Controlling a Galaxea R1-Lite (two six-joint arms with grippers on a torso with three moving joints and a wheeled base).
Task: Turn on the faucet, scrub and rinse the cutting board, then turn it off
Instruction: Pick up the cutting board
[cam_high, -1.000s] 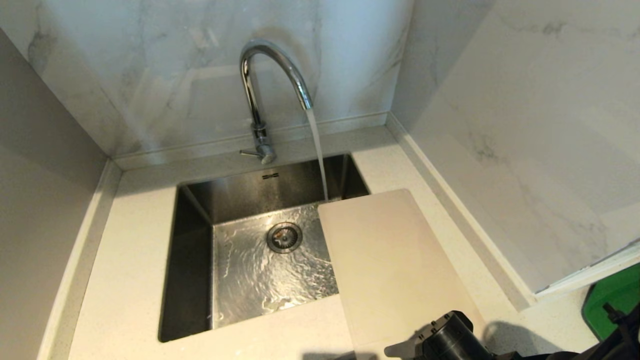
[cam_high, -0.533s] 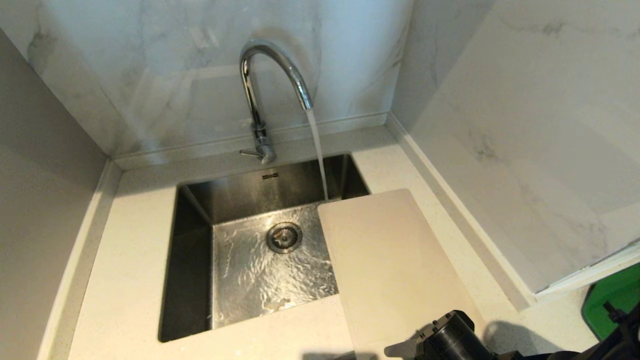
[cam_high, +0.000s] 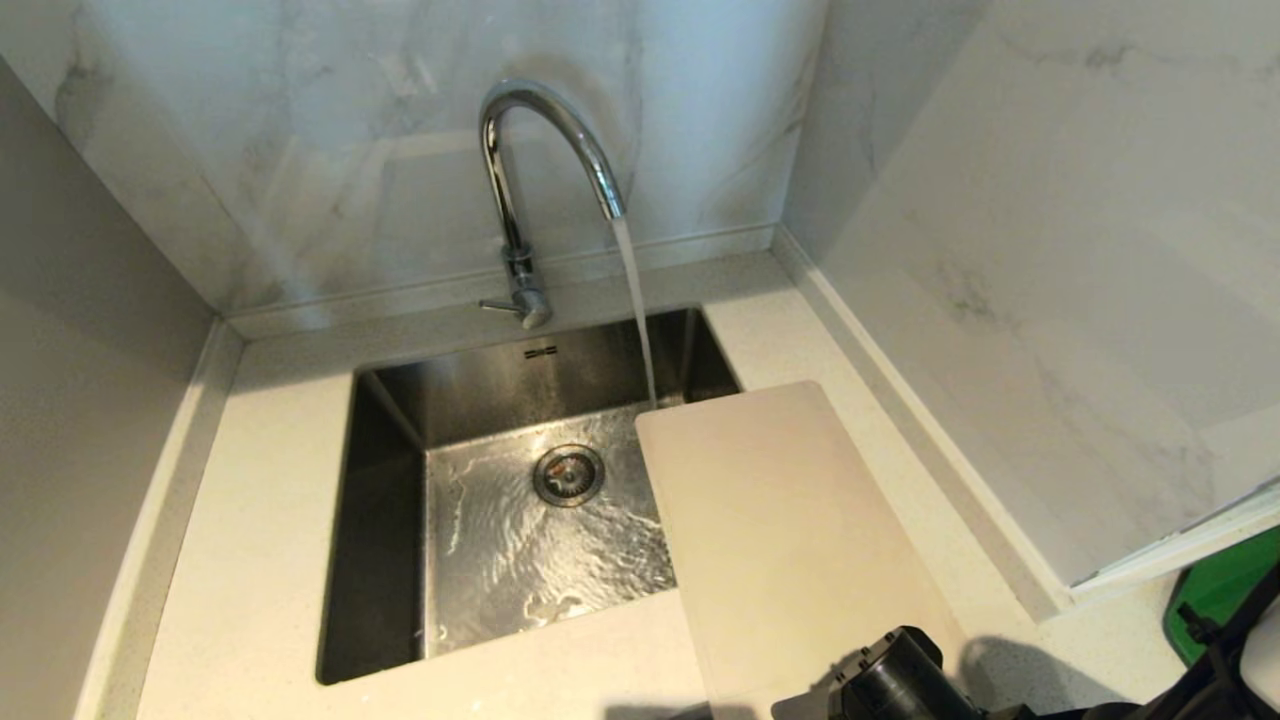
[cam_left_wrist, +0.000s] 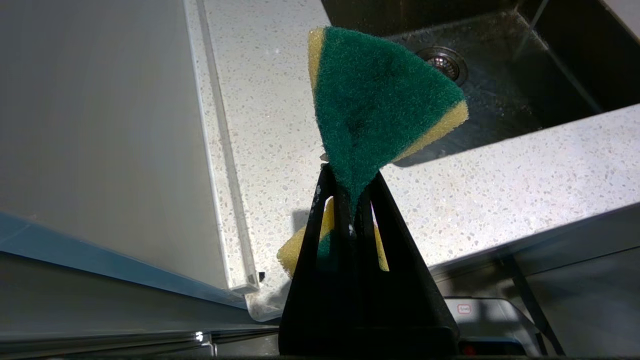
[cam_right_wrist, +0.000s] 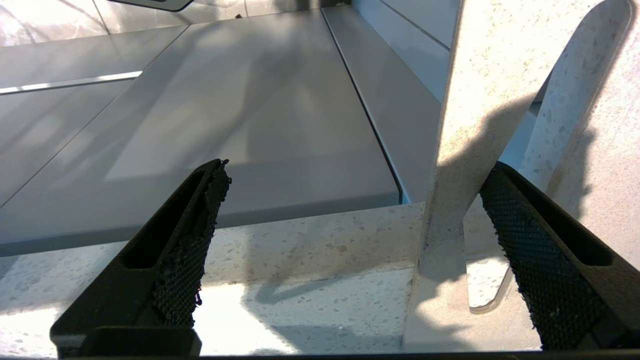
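Head view: smooth beige rectangular cutting board (cam_high: 790, 540), chrome faucet (cam_high: 545, 150).

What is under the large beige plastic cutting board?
The beige plastic cutting board bridges the steel sink's right part and the speckled countertop; whatever lies beneath stays hidden.

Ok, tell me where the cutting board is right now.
In the head view the cutting board lies on the right, partly on the counter and partly over the sink's right edge, with its far corner beside the faucet's running stream.
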